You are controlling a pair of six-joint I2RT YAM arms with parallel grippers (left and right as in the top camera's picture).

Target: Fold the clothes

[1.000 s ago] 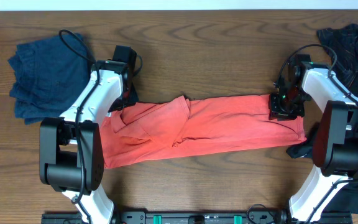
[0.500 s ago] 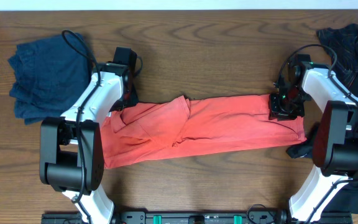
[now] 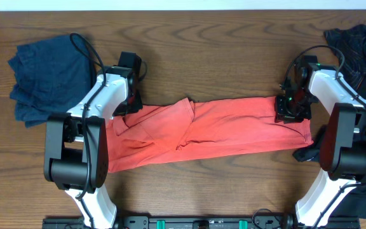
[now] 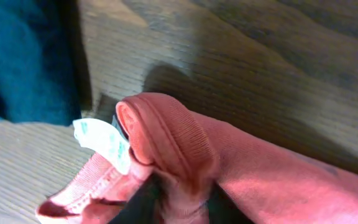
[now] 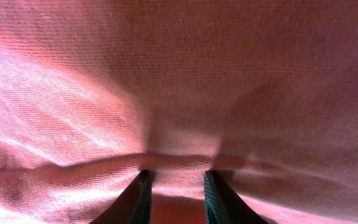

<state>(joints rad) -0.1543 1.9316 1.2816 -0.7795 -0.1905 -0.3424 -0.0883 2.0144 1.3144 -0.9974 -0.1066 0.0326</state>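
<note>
1. We see the left gripper pinching the collar end of the coral-red shirt. Its dark fingers are cut off at the wrist view's lower edge, and bunched cloth covers them.
2. A white label sticks out just beside that pinch; we cannot make out any print on it.
3. The right gripper stands part open over a ridge of the shirt's other end; from overhead, its tips are hidden.
4. The shirt lies stretched between both grippers on the table.
5. A navy-blue garment lies outward of the left gripper. Black garments lie outward of the right gripper, partly cut off by the frame edge.
</note>
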